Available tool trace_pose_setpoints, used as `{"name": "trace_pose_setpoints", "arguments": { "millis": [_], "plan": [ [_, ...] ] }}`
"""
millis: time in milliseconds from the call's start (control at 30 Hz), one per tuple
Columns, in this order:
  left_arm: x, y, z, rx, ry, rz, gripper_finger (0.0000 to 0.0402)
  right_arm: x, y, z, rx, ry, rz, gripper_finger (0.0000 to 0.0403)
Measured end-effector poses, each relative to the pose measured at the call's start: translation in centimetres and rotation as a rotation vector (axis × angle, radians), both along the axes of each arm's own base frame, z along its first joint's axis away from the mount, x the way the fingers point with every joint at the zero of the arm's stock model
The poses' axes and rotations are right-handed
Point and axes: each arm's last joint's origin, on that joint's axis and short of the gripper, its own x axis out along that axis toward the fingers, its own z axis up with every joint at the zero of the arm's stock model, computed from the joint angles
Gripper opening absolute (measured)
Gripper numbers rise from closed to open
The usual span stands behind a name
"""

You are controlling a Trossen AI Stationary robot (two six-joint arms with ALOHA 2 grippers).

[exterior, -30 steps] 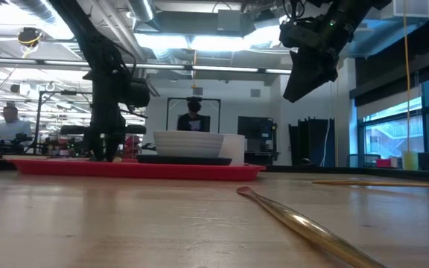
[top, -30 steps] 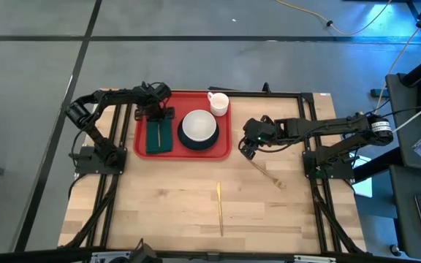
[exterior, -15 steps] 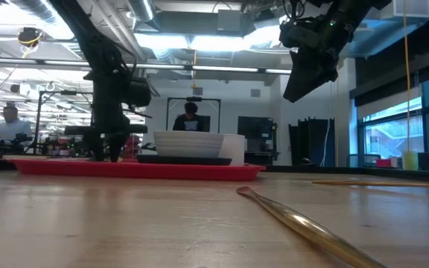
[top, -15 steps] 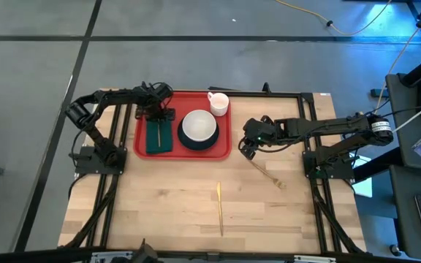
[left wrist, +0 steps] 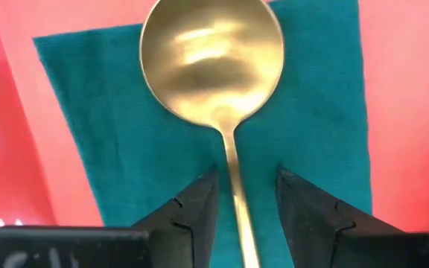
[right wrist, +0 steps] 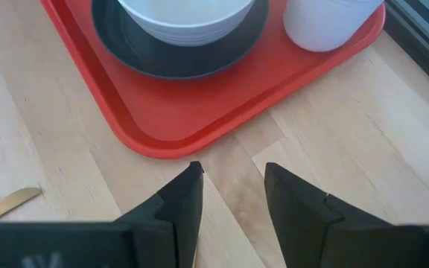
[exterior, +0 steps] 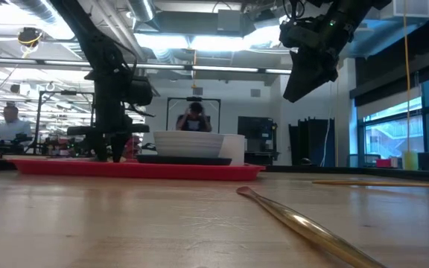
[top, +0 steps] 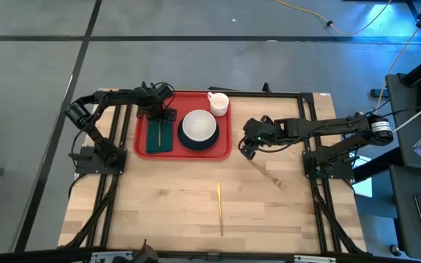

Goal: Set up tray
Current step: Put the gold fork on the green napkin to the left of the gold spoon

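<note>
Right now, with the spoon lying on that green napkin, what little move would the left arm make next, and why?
Probably lift straight up and back off. The spoon already lies flat on the napkin in the tray, and the left gripper is open, its fingers either side of the handle without pinching it. Two more gold utensils lie on the table, near the open right gripper.

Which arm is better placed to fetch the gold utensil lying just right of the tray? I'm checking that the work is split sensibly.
The right arm, probably. Its open right gripper hangs beside the tray, close to that gold utensil on the table. The left gripper is over the napkin, straddling the spoon.
</note>
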Motion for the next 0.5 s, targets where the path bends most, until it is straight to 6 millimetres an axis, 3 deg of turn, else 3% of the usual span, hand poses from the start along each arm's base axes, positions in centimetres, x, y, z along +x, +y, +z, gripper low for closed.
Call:
{"name": "trace_pose_setpoints", "arguments": {
  "millis": [300, 500],
  "plan": [
    [0.1, 0.0, 0.2, -0.001, 0.001, 0.007, 0.0128, 0.0, 0.0, 0.0, 0.0, 0.0, 0.0, 0.0147],
    [0.5, 0.0, 1.6, -0.042, 0.035, 0.0, 0.0128, 0.0, 0.0, 0.0, 0.0, 0.0, 0.0, 0.0147]
  ]
}}
